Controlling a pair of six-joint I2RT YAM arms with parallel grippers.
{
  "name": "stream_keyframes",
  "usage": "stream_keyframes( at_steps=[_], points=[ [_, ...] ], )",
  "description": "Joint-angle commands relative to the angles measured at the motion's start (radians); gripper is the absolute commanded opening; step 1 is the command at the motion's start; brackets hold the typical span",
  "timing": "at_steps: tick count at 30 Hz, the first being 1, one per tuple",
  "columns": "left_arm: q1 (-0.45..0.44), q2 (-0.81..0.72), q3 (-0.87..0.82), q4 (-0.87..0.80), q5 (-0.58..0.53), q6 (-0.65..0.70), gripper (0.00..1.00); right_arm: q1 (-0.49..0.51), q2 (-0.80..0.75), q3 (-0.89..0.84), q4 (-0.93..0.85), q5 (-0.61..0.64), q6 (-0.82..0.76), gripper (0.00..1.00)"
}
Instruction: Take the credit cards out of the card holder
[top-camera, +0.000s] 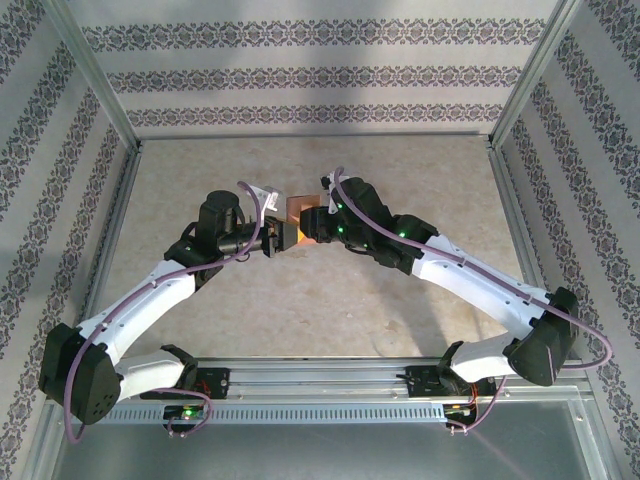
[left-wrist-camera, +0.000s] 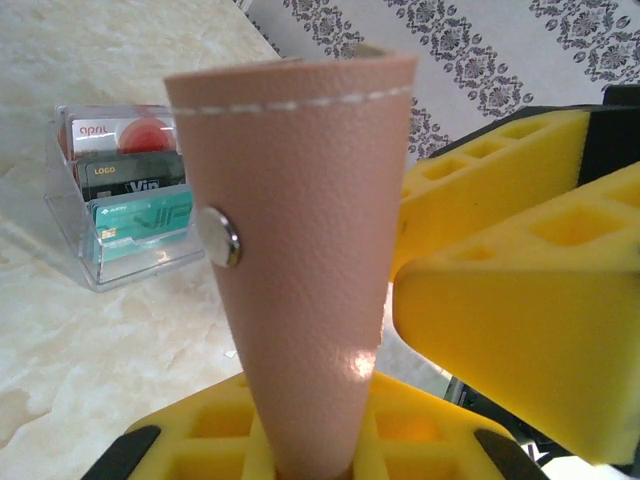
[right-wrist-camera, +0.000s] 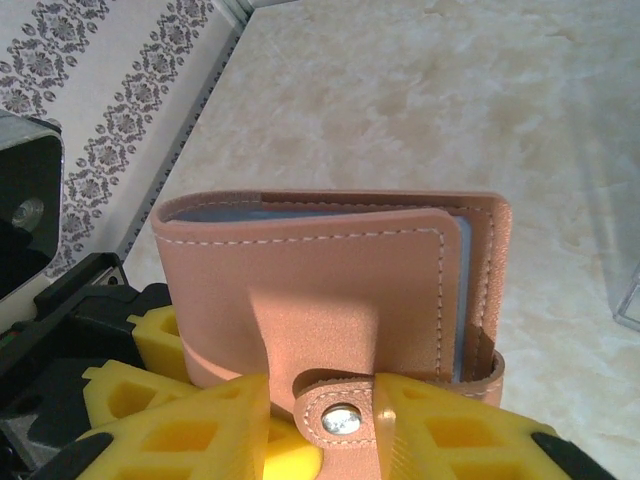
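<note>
1. A clear plastic stand (left-wrist-camera: 80, 240) sits on the surface (left-wrist-camera: 120, 360) to the side of both hands and apart from them. Nothing lies between it and the hands.
2. Three credit cards (left-wrist-camera: 140, 218) are in this stand, in steps: a white and red one at the back, a dark one in the middle, and a teal one in front.
3. The card holder (right-wrist-camera: 330, 290) is in the air over the middle of the surface, between the two hands. It is folded closed, its tab (right-wrist-camera: 345, 400) is snapped, and the grey-blue pockets show at its edge.
4. The left hand (left-wrist-camera: 310, 445) is closed on one end of the card holder, which rises from between its yellow fingers (left-wrist-camera: 420, 430).
5. The right hand (right-wrist-camera: 322, 425) has its fingers (right-wrist-camera: 450, 430) part open at the card holder's snap tab.
6. From above, the two arms meet at the card holder (top-camera: 298, 208): left hand (top-camera: 276, 238) and right hand (top-camera: 318, 222).
7. The surface is pale marbled beige. Walls (top-camera: 300, 70) with grey ornament stripes and a metal frame (top-camera: 90, 80) stand around it.
</note>
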Motion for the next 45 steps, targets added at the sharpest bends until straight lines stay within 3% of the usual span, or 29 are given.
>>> stream_keyframes(
  at_steps=[1,28,45],
  points=[
    [-0.017,-0.017,-0.002,0.086,0.048,-0.006,0.12,0.010,0.017,0.029,-0.013,0.028,0.021,0.34],
    [-0.037,-0.087,-0.038,0.289,0.151,-0.042,0.13,-0.024,0.100,0.044,-0.141,0.086,0.012,0.31],
    [-0.038,-0.075,-0.011,0.200,0.083,-0.019,0.13,-0.036,0.051,0.027,-0.158,0.123,-0.006,0.06]
  ],
)
